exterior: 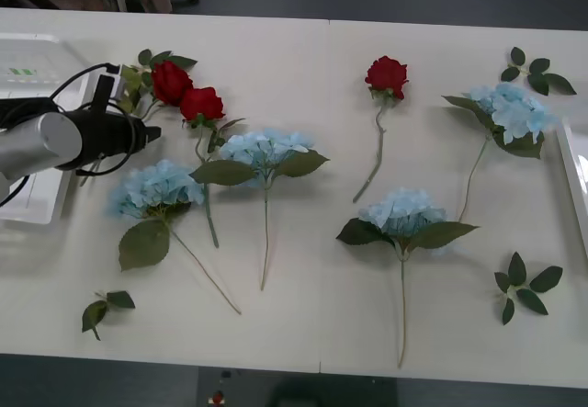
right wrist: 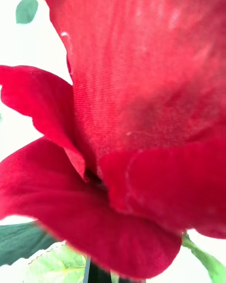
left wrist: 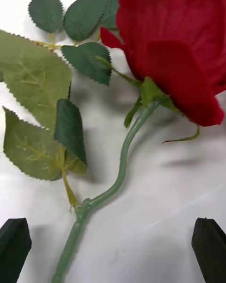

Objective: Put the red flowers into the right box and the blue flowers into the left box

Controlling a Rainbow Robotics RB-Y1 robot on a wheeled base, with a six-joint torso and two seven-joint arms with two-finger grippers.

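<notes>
A red rose (right wrist: pixel 141 122) is lying right against the right wrist camera, its woven petals overlapping above a green leaf; the right gripper is closed. No writing or label is legible anywhere. In the left wrist view, the left gripper (left wrist: pixel 113 250) is hovering open, its black fingers (left wrist: pixel 14 247) spread to either side of a thin green stem (left wrist: pixel 120 170) that is curving up to a deep-red bloom with serrated leaves. In the front view, the left arm (exterior: pixel 55 141) is reaching over the table (exterior: pixel 303 67) near its left edge, beside the left box (exterior: pixel 37 205). Two red flowers (exterior: pixel 184 95) are lying next to it, a third (exterior: pixel 387 74) toward the far middle. Four blue flowers are spreading pale fluffy heads: two left of centre (exterior: pixel 156 186) (exterior: pixel 266 147), one near the front centre (exterior: pixel 402 212), one far right (exterior: pixel 507 108). The right box (exterior: pixel 577 182) is showing its rim at the right edge. Loose leaf sprigs (exterior: pixel 528 288) are lying near the corners.
</notes>
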